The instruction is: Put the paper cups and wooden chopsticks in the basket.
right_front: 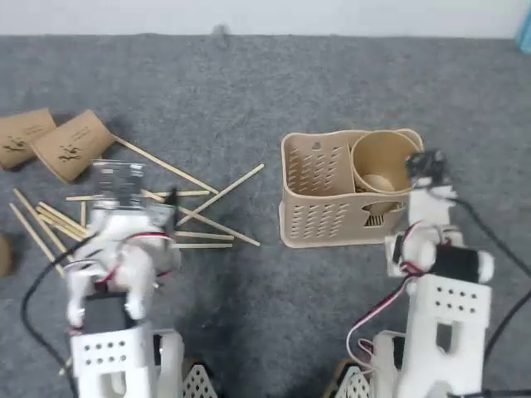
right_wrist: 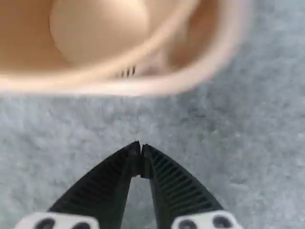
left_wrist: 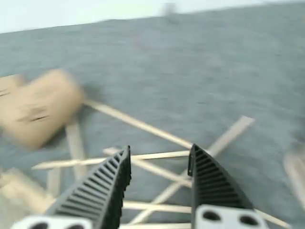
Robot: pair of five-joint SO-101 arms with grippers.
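Note:
Two paper cups lie on their sides at the table's far left. Several wooden chopsticks are scattered beside them. The beige basket stands at centre right with a paper cup upright in its right compartment. My left gripper is open well above crossed chopsticks, with a cup lying beyond it. My right gripper is shut with nothing in it, over grey mat just in front of the basket's rim; the cup inside lies beyond.
Grey mat covers the table, with open room behind and between the arms. A brown rounded thing shows at the left edge. The left arm and right arm stand at the near edge.

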